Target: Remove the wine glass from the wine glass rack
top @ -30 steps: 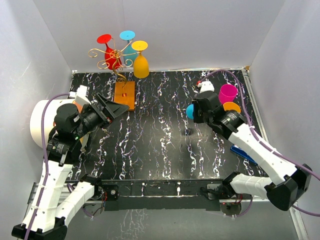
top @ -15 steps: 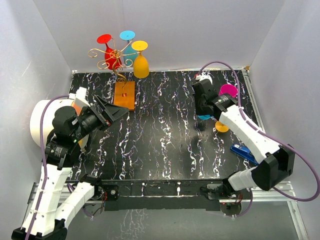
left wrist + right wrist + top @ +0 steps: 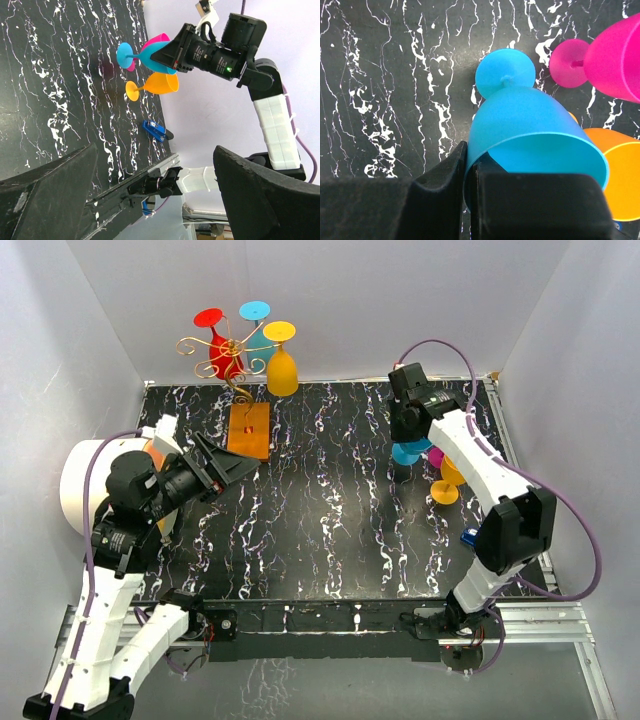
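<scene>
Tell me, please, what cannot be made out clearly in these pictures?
- Top view: right arm partly covers the blue wine glass and pink glass.
- Top view: bowl of the teal glass, mostly behind its neighbours on the rack.
- Left wrist view: small blue item, too small to identify.

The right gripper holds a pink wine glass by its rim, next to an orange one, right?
Not pink: the right gripper is shut on the rim of the blue wine glass, beside the orange wine glass. The right wrist view shows it.
</scene>
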Robot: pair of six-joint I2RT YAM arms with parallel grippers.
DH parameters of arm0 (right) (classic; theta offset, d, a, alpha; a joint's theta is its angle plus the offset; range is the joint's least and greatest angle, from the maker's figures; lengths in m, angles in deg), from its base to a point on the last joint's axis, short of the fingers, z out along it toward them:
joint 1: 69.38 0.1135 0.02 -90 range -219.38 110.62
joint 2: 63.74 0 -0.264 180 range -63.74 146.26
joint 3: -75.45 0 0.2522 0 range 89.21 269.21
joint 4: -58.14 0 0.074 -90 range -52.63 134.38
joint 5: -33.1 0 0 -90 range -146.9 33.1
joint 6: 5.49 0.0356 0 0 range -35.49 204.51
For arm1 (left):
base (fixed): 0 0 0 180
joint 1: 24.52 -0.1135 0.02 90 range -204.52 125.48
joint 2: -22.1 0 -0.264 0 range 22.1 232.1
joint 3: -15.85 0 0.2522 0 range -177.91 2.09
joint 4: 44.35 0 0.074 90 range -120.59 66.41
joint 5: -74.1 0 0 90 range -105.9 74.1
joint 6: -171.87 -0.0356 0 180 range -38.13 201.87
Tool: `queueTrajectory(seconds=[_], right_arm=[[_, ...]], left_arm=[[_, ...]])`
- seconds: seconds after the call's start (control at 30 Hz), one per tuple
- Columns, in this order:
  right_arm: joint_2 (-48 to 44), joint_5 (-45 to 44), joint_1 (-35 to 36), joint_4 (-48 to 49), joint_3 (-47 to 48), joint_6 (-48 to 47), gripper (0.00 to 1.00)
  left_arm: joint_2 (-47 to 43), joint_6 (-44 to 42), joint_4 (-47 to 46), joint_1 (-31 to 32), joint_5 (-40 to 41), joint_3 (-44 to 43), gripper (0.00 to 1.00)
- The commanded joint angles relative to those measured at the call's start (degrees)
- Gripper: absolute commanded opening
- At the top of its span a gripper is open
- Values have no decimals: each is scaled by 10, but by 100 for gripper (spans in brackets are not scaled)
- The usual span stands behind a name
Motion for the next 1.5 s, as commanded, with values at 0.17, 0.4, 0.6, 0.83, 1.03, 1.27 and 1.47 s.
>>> queueTrajectory(seconds=[0.17, 0.4, 0.6, 0.83, 1.03, 1.27, 1.47], right_arm=[[46, 18, -29, -13, 48, -6, 2], [91, 68, -62, -3, 58, -11, 3], [108, 53, -63, -8, 75, -16, 9], [125, 53, -63, -16, 101, -18, 19], [121, 68, -63, -27, 126, -19, 34], [55, 146, -63, 1, 105, -27, 59], [-62, 256, -59, 91, 2, -23, 78]], left_arm=[[-17, -7, 21, -2, 7, -30, 99], [-7, -12, 35, -1, 6, -45, 99], [-5, -10, 34, -1, 8, -44, 99], [-3, -9, 39, -1, 9, -46, 99], [-2, -12, 48, -1, 12, -50, 99], [4, -31, 78, -1, 27, -60, 99], [30, -65, 117, -1, 58, -95, 99]])
